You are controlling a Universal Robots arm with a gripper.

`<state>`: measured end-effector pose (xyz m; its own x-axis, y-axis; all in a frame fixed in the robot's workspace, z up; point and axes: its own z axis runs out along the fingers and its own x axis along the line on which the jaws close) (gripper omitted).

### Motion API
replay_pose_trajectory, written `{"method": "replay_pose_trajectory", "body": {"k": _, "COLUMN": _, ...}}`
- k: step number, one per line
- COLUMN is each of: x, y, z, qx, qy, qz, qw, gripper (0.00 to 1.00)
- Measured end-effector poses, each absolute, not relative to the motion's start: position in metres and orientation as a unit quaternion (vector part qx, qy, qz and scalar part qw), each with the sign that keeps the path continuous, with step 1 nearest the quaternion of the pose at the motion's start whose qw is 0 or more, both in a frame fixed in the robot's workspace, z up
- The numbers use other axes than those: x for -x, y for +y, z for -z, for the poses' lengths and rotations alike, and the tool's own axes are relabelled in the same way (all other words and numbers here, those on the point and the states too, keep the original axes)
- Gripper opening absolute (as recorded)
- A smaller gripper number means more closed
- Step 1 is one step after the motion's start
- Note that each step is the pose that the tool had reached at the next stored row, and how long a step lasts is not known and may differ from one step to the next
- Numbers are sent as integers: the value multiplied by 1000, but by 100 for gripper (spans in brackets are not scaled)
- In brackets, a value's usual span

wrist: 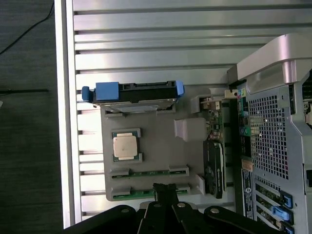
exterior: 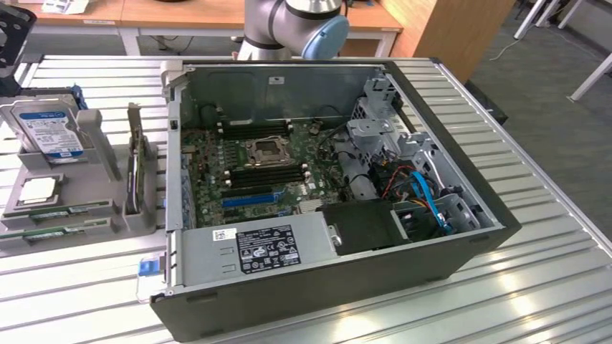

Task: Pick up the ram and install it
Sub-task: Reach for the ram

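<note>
over gray tray (wrist: 156,146), arm (exterior: 287,25) points down, fingers (wrist: 162,191) together near ram (wrist: 146,173).

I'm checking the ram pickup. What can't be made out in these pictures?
- Wrist view: the gripper covers part of one ram stick; contact cannot be told.
- Exterior view: the picture's edge cuts off the parts holder's corner.
</note>
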<state>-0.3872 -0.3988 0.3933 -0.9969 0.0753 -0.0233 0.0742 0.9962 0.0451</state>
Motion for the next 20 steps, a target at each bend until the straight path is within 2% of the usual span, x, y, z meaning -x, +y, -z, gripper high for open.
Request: {"method": "replay_pose_trajectory", "body": {"k": 20, "x": 387, "y": -399, "z": -368, "qx": -37, "qy": 999, "qz": -22, "qw": 12, "gripper": 10}}
